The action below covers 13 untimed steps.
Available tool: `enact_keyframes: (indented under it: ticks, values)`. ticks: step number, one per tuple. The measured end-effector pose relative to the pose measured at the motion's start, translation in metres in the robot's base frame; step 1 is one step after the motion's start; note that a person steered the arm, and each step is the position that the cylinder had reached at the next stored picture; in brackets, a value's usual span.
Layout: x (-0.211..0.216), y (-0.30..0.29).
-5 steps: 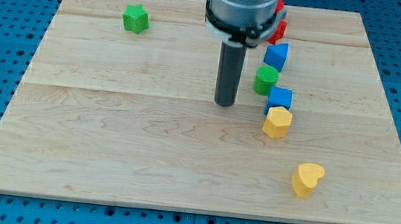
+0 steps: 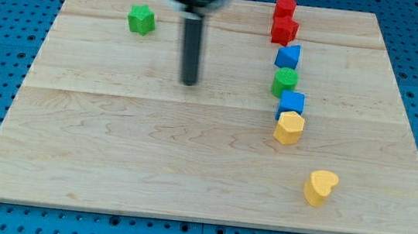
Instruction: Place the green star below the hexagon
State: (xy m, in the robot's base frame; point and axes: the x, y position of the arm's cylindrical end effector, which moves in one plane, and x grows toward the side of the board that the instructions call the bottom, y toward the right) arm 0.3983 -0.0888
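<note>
The green star [image 2: 141,19] lies near the board's top left. The yellow hexagon [image 2: 289,128] sits right of centre, at the lower end of a column of blocks. My tip [image 2: 189,82] is moving low over the board between them, to the right of and below the star and well left of the column. It touches no block.
Above the hexagon stand a blue cube [image 2: 291,103], a green cylinder [image 2: 283,82], a blue block [image 2: 288,57] and two red blocks [image 2: 283,30], [image 2: 285,7]. A yellow heart [image 2: 320,187] lies at the lower right. The wooden board [image 2: 111,161] sits on a blue pegboard.
My tip has moved left and slightly toward the view's top, away from the column of blocks. The green cylinder has moved slightly right.
</note>
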Motion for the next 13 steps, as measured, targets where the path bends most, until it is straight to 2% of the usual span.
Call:
enact_keyframes:
  ticks: [1,2,3,4,5,7,9,10,11,13]
  values:
    - [-0.066,-0.065]
    - [-0.134,-0.079]
    - [-0.16,-0.056]
    - [-0.15,-0.034]
    - [-0.17,-0.075]
    - [-0.189,-0.077]
    - [-0.184,-0.011]
    - [-0.144,0.014]
    - [-0.057,0.014]
    - [-0.043,-0.004]
